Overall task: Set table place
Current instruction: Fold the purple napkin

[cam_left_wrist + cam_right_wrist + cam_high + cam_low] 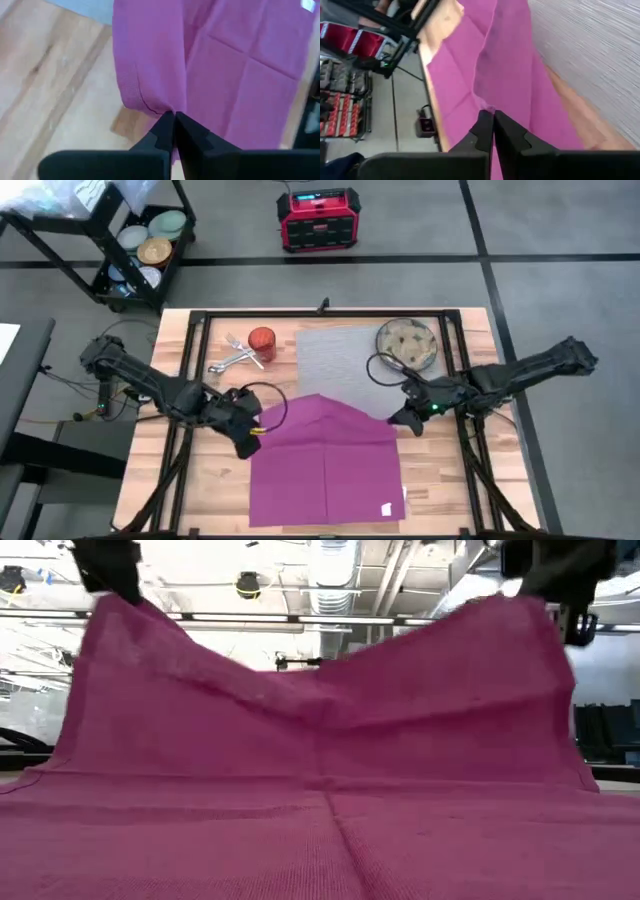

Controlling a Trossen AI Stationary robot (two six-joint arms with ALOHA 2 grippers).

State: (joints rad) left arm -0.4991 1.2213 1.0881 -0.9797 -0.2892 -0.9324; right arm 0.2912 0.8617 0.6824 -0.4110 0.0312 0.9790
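A magenta cloth napkin (325,465) is spread over the near middle of the wooden table (470,480); its near part lies flat and its two far corners are raised. My left gripper (252,430) is shut on the far left corner, my right gripper (403,420) on the far right corner. Behind the napkin lies the grey ribbed mat (335,360). A beige patterned plate (406,343) rests at the mat's far right. An orange cup (261,340) and steel cutlery (235,356) lie at the far left. My left gripper pinches the napkin's far left corner (160,107) between its two fingers, at a hemmed edge. That corner is lifted and the cloth slopes down from it onto the table. My right gripper pinches the napkin's far right corner (487,107) between its two fingers. That corner is held up (530,610), and the cloth sags between the two holds.
A red box (318,220) stands on the floor beyond the table's far edge. A cart with stacked bowls (150,245) stands at the far left. Bare wood shows left and right of the napkin.
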